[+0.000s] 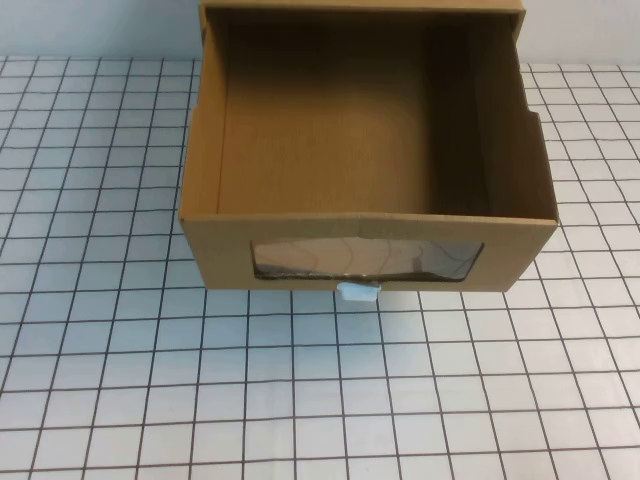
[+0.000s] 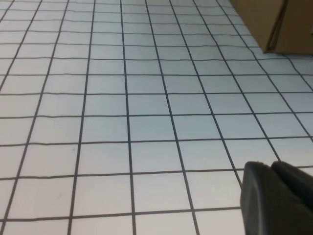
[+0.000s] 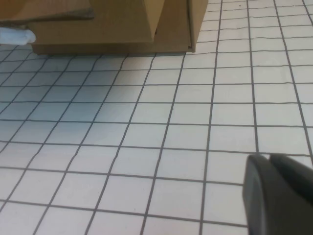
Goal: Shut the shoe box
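One box (image 1: 365, 170), drawer pulled out, tab (image 1: 357, 291) below window. Left gripper (image 2: 279, 198) and right gripper (image 3: 279, 193) over table (image 1: 100, 350); opening indeterminate.

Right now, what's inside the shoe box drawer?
The shoe box drawer shows only bare cardboard floor; its front corner is hidden. Left pincer and right pincer hover over the table beside it.

so that's one shoe box (image 1: 366, 190) pulled open on the gridded table (image 1: 100, 380), with one clear window (image 1: 366, 260) and one white pull tab (image 1: 357, 292) just below that window, plus two grippers, left gripper (image 2: 279, 198) and right gripper (image 3: 279, 193), each near the box
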Controlling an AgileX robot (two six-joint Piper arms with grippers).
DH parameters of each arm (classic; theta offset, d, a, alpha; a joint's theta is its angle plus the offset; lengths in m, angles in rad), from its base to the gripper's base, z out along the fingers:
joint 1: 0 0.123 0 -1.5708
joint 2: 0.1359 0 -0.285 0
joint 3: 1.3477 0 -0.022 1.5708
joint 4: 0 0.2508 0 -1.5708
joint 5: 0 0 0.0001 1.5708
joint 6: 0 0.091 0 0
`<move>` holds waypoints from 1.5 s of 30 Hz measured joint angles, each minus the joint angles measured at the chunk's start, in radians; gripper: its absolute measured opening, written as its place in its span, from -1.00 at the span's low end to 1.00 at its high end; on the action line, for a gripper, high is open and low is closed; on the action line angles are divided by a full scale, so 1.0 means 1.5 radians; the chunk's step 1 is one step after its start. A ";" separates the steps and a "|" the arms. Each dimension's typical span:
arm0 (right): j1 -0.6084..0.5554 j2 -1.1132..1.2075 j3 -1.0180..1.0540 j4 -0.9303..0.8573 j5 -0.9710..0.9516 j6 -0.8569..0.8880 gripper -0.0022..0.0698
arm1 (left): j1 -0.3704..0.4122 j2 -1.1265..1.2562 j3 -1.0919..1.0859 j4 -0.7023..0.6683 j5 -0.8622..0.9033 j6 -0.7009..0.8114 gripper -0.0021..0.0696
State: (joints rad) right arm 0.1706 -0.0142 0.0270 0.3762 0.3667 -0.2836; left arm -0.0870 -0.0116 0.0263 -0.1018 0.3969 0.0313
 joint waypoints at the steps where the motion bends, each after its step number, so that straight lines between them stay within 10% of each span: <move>1: 0.000 0.000 0.000 0.000 0.000 0.000 -0.98 | 0.000 0.000 0.000 0.000 0.000 0.000 -0.96; 45: -0.084 0.000 0.000 -0.062 -0.003 0.000 -0.98 | 0.000 0.000 0.000 0.006 0.000 0.004 -0.96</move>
State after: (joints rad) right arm 0.0441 -0.0142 0.0270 0.2831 0.3627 -0.2836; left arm -0.0870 -0.0116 0.0263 -0.0925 0.3969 0.0372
